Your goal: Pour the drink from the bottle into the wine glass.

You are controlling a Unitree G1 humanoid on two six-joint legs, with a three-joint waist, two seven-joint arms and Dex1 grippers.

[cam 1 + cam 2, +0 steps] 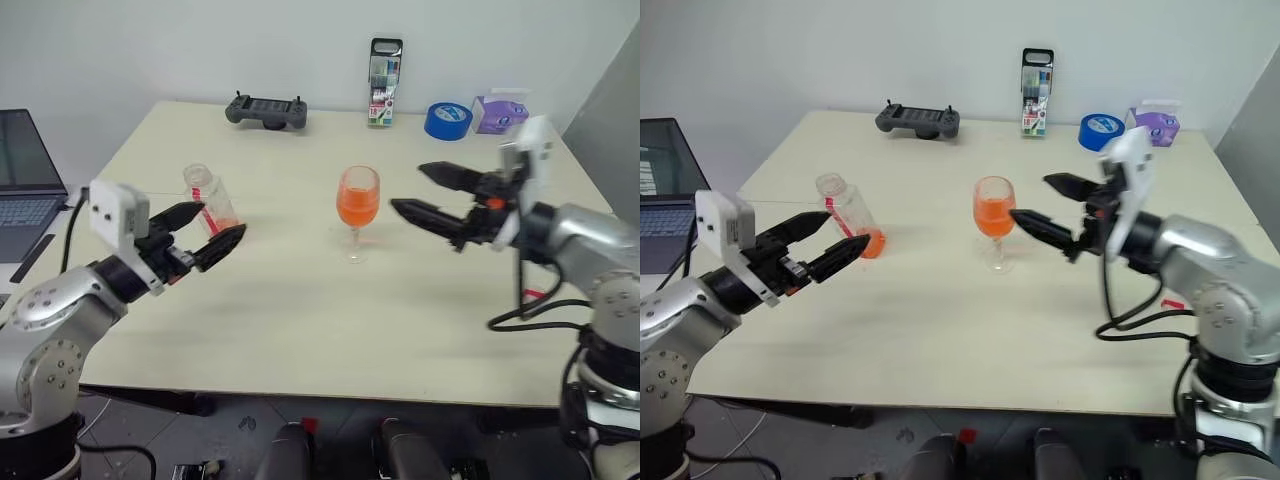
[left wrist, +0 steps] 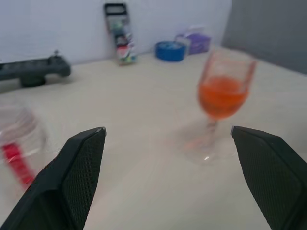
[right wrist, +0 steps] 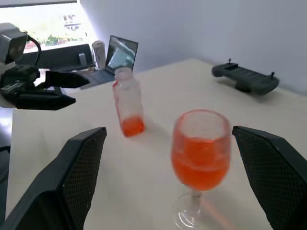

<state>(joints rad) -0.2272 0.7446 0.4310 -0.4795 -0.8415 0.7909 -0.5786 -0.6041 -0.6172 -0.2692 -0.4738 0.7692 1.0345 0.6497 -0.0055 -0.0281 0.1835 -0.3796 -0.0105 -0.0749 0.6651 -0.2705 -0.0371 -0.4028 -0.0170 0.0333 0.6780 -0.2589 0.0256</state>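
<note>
At the far left I see a laptop (image 1: 25, 170) beside the table (image 1: 300, 330). My left gripper (image 1: 825, 243) hovers over the table's left part, fingers spread wide and holding nothing, pointing toward the middle. Just past its fingertips stands the bottle (image 1: 848, 215), upright on the table and clear of the gripper. It is clear plastic, uncapped, with a red mark on its side, and a small amount of orange drink (image 1: 871, 243) remains at its base. Nothing lies between the bottle and the wine glass (image 1: 357, 210), which stands upright near the table's centre, long axis vertical, foot flat on the surface. Its bowl is roughly half full of orange liquid. My right gripper (image 1: 425, 192) hangs just to the right of the glass, fingers well apart and empty, pointing toward the bowl without touching it. Along the far edge, left to right, I see a black handheld controller (image 1: 266, 110), an upright marker case (image 1: 384, 82), a blue tape roll (image 1: 447, 120) and a purple packet (image 1: 497, 113), all well apart from the glass and bottle.
</note>
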